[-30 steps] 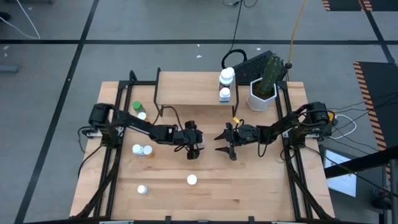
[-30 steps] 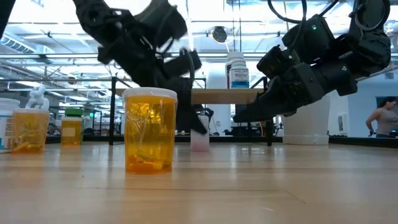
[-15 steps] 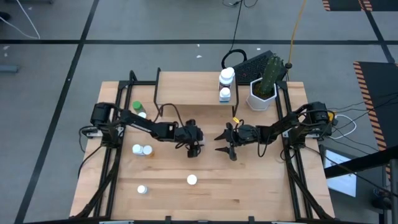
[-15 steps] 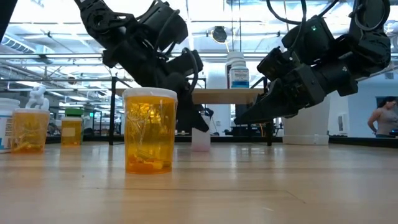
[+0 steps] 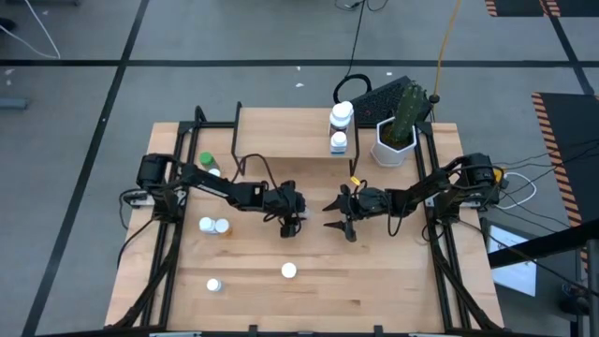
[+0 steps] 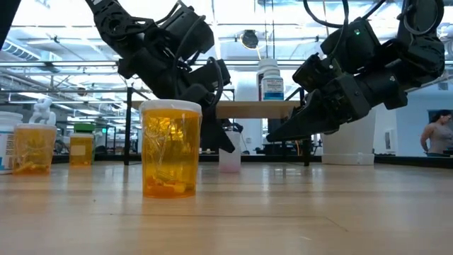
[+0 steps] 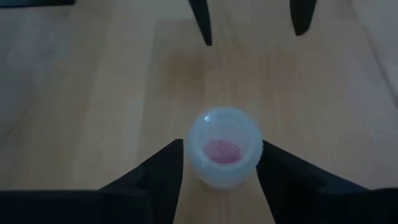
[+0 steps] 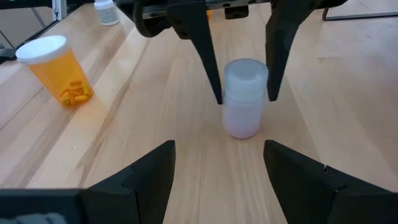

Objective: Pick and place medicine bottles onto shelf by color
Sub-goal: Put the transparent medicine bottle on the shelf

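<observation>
A small translucent white medicine bottle (image 8: 243,99) stands upright on its base on the table, mid-table in the high view (image 5: 293,226). My left gripper (image 5: 291,217) is open above it, pointing down. Its fingers (image 8: 208,56) stand on either side of the cap (image 7: 224,152); I cannot tell that they touch it. My right gripper (image 5: 339,220) is open and hovers a short way to the bottle's right, facing it. The shelf (image 5: 281,136) stands near the far edge. Two white bottles (image 5: 341,115) stand on its right end.
An orange bottle (image 6: 170,149) stands near the near edge (image 5: 289,271), and another white-capped bottle (image 5: 214,285) to its left. Two capped bottles (image 5: 213,226) and a green one (image 5: 205,160) stand at the table's left. A cactus pot (image 5: 394,142) stands right of the shelf.
My left gripper has lowered slightly and narrowed its opening, its fingers on either side of the small bottle. The bottle has stayed standing on the table. My right arm has kept still.
</observation>
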